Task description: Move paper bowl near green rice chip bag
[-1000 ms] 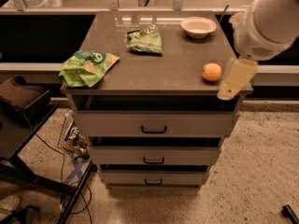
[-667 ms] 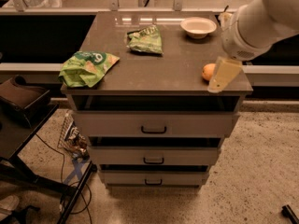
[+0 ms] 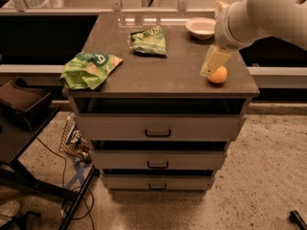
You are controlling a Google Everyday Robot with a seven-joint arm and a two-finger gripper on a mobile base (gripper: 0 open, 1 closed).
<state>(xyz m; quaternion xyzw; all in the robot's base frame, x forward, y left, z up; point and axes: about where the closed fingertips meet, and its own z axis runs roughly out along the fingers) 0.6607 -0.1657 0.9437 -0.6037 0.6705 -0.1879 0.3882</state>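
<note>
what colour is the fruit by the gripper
The fruit is orange, clearest in the camera view; the gripper hangs at its upper left.

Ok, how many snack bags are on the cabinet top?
2: the green rice chip bag at the front-left corner, a smaller darker bag mid-back. The pincer hovers at right, by the orange.

My gripper (image 3: 211,65) hangs over the right front of the brown drawer cabinet top (image 3: 177,83). On it: orange (image 3: 219,75) just beside my gripper's tip, paper bowl (image 3: 200,28) behind it, small darker green snack bag (image 3: 149,40) left and behind, green rice chip bag (image 3: 89,70) far left at the edge.
</note>
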